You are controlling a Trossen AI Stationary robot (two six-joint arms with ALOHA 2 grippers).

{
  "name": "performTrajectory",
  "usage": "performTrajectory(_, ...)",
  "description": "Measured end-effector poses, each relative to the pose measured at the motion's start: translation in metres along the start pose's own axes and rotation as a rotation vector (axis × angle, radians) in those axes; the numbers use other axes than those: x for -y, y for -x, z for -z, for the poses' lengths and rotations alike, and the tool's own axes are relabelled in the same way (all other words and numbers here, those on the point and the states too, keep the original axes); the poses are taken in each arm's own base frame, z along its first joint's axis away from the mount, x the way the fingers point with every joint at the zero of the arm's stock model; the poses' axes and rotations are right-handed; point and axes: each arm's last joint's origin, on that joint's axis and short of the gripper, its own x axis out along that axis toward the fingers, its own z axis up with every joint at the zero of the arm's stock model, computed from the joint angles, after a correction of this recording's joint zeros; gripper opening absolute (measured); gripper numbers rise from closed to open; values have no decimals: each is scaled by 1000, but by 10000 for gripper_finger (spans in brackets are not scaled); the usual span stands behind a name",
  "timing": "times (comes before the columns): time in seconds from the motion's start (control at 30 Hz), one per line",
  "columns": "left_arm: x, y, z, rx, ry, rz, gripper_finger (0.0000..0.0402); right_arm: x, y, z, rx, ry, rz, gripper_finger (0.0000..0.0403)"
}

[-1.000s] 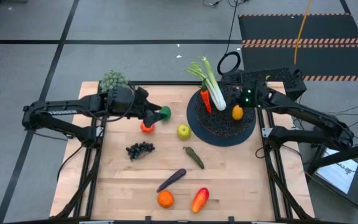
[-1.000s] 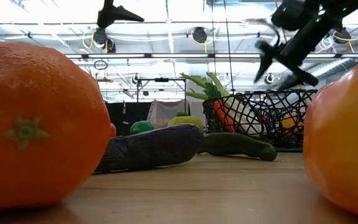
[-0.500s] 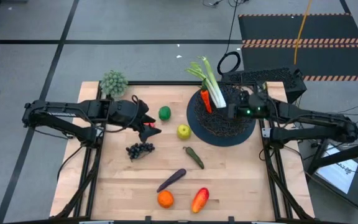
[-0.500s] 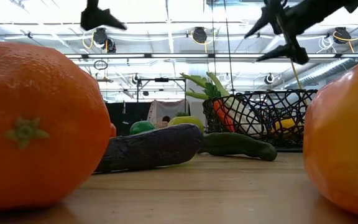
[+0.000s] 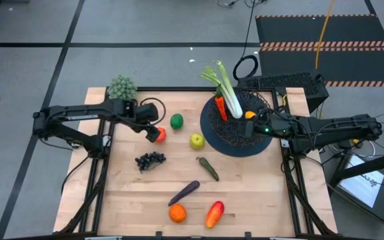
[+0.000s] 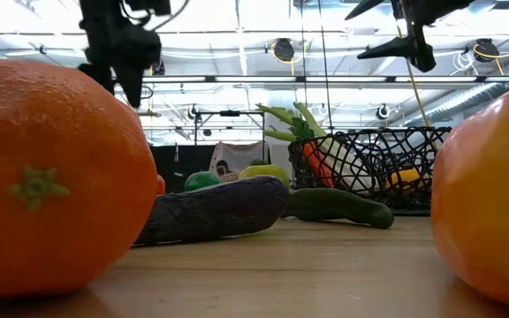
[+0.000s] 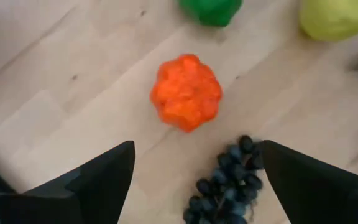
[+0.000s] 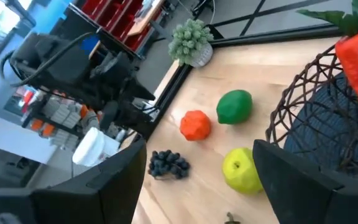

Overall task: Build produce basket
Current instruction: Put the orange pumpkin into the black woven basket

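Note:
The black wire basket [image 5: 235, 137] holds a leek [image 5: 224, 85], a carrot [image 5: 220, 107] and an orange fruit [image 5: 250, 115]. On the table lie a tomato [image 7: 186, 92], lime [image 5: 177, 121], apple [image 5: 197, 141], grapes [image 5: 150, 160], pickle [image 5: 208, 168], eggplant [image 5: 184, 193], orange [image 5: 177, 213] and pepper [image 5: 214, 213]. My left gripper [image 7: 197, 149] is open and points down just above the tomato, on the side toward the grapes [image 7: 229, 180]. My right gripper [image 5: 247, 128] hangs open and empty over the basket [image 8: 328, 112], pointing toward the table's left edge.
A pale bushy clump [image 5: 122, 87] stands at the table's far left corner. In the low view the orange [image 6: 51, 177] and the pepper [image 6: 489, 194] fill the foreground, and the eggplant [image 6: 210, 210] and pickle [image 6: 338, 205] lie behind them. Bare wood lies along the near left.
My left gripper has tipped from nearly level to pointing down and has sunk over the tomato, drawing slightly toward the table's left edge. My right gripper has swung from the basket's far right side toward the near edge, rising a little, and now points left across the basket.

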Motion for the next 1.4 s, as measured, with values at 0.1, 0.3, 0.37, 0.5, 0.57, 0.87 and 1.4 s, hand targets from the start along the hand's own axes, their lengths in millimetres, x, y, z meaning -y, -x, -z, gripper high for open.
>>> performTrajectory(0.1,0,-13,-8,-30,33,-29,347,0,0,0,3,37,1,286)
performTrajectory(0.3,4,-44,-19,-131,69,-83,347,3,-2,-5,21,139,19,286)
performTrajectory(0.37,6,-54,-21,-165,77,-100,347,4,-2,-7,30,172,26,286)
performTrajectory(0.5,9,-69,-22,-233,105,-105,347,6,-2,-11,36,277,27,286)
performTrajectory(0.57,10,-74,-22,-257,116,-106,347,8,-3,-13,30,326,26,286)
performTrajectory(0.87,12,-75,-24,-240,152,-87,395,16,-7,-26,1,412,9,286)
performTrajectory(1.4,12,-89,-38,-173,148,-67,395,23,-9,-34,-55,469,-45,286)
